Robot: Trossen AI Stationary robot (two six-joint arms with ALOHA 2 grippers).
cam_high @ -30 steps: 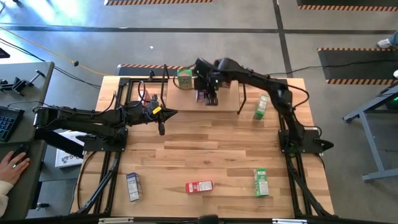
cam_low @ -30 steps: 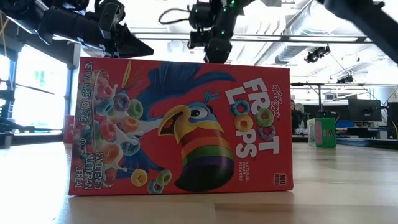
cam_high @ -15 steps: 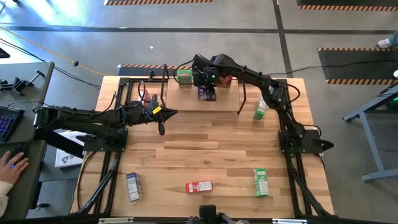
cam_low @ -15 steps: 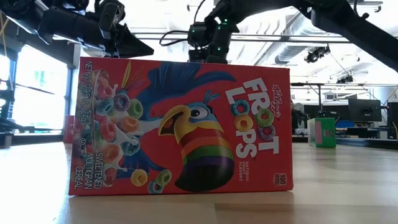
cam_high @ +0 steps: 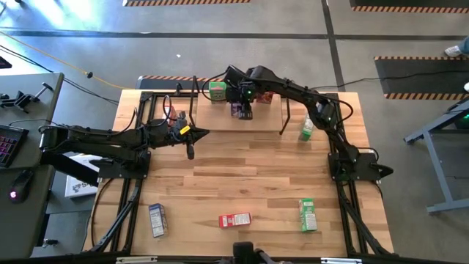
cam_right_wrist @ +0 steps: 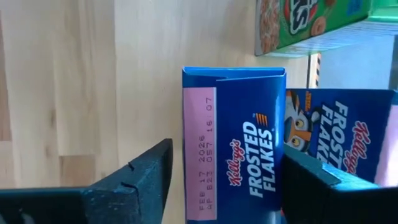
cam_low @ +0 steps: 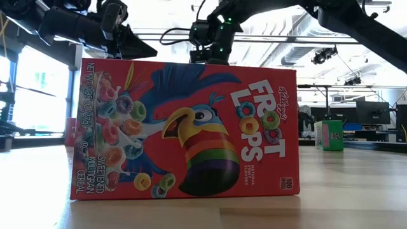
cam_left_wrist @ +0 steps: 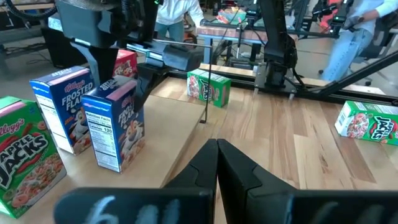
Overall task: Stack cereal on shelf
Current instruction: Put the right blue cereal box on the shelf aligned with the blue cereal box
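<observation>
The shelf (cam_high: 220, 122) is a light-wood board with black hoop frames at the table's far middle. On it stand a green box (cam_high: 217, 92), two blue Frosted Flakes boxes (cam_left_wrist: 115, 130) (cam_left_wrist: 62, 109) and a red box (cam_left_wrist: 124, 62). My right gripper (cam_high: 242, 111) is above the shelf, pointing down. It is open, with its fingers on either side of one upright blue box (cam_right_wrist: 233, 143). My left gripper (cam_high: 190, 152) is shut and empty above the table, left of centre; it also shows in the left wrist view (cam_left_wrist: 217, 144). My right gripper straddles the blue box from above. Bare shelf wood shows between one finger (cam_right_wrist: 134, 180) and the box's pink-labelled side (cam_right_wrist: 198, 149). The other finger (cam_right_wrist: 323, 186) overlaps the box's far edge, and I cannot tell whether it touches. The box stands on the shelf.
A green box (cam_high: 308, 126) stands on the table just right of the shelf. Near the front edge lie a blue-and-white box (cam_high: 157, 218), a red Froot Loops box (cam_high: 234, 219) (cam_low: 184, 130) and a green box (cam_high: 308, 215). Open wood lies mid-table.
My right gripper has shifted a little toward the table's far edge over the shelf, and its arm has bent in closer. A person's hand at the picture's left edge has drawn away.
</observation>
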